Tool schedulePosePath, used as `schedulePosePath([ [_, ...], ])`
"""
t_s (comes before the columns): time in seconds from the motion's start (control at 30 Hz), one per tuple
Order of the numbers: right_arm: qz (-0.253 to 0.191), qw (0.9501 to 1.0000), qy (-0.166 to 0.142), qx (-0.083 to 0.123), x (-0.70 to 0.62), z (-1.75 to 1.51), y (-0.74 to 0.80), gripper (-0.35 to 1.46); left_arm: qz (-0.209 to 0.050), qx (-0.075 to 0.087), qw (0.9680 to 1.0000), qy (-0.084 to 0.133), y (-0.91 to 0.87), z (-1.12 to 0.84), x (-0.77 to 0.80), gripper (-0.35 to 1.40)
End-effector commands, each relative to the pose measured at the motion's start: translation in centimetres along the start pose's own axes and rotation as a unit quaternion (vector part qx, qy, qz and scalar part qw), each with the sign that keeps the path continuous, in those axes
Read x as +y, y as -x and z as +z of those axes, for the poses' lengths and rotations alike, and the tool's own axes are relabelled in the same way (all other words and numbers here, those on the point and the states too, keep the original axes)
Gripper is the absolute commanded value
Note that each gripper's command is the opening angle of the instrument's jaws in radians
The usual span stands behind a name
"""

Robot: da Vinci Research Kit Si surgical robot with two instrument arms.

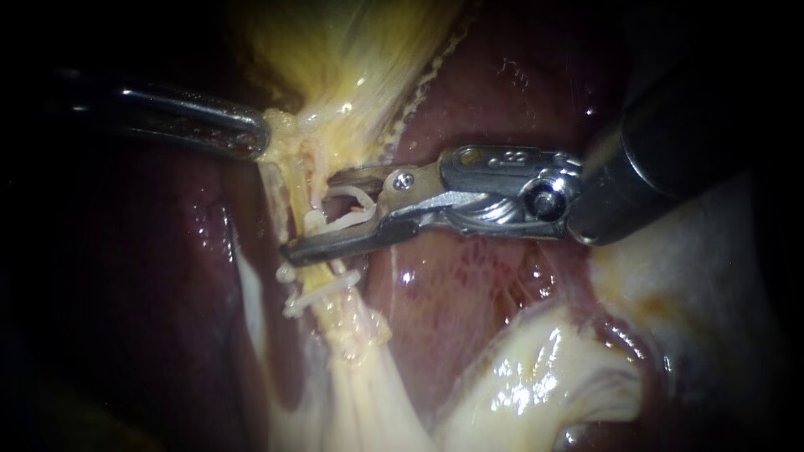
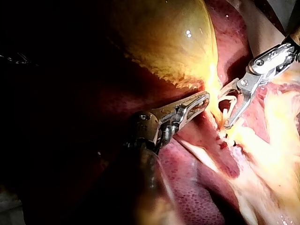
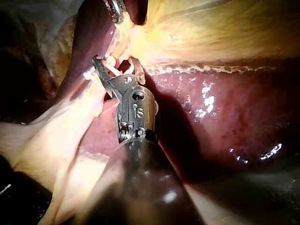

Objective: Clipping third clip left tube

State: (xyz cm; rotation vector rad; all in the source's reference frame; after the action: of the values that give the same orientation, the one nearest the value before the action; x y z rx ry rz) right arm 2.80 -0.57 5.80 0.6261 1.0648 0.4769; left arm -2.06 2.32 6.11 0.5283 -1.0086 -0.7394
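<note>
The pale yellow left tube point(image 1: 295, 172) runs down from the gallbladder point(image 1: 335, 50). My right instrument point(image 1: 310, 213) comes in from the upper right. Its jaws stand apart on either side of the tube and hold a white clip point(image 1: 347, 209) between them. Just below them, two white clips point(image 1: 322, 285) sit across the tube. My left instrument point(image 1: 261, 138) is shut on the yellow tissue at the gallbladder's neck. The left wrist view shows its jaws point(image 2: 204, 99) together on that tissue, with the right instrument point(image 2: 224, 111) ahead. In the right wrist view the clip point(image 3: 112, 65) lies between the right instrument's jaws.
Dark red liver point(image 1: 469, 285) lies under and around the tube. Pale glistening fatty tissue point(image 1: 536, 377) spreads at the lower right. My left instrument's tip point(image 3: 117, 11) shows just beyond the right one's jaws in the right wrist view.
</note>
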Motion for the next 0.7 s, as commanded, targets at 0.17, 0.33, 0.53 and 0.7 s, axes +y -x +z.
schedulePosePath([
  [0.17,-0.001,1.0000,-0.004,-0.001,-0.02,-0.15,0.04,0.50,0.000,0.000,1.0000,-0.001,0.00,-0.01,0.00,-0.35],
  [0.33,0.007,0.9999,-0.010,-0.002,-0.04,-0.38,0.10,0.50,0.000,0.000,1.0000,-0.001,0.00,-0.01,0.00,-0.35],
  [0.53,0.015,0.9997,-0.016,-0.003,-0.09,-0.62,0.12,0.50,0.000,0.000,1.0000,-0.001,0.01,-0.02,0.00,-0.35],
  [0.7,0.025,0.9994,-0.023,-0.004,-0.20,-0.80,0.00,0.50,0.000,0.000,1.0000,-0.002,0.01,-0.02,0.00,-0.35],
])
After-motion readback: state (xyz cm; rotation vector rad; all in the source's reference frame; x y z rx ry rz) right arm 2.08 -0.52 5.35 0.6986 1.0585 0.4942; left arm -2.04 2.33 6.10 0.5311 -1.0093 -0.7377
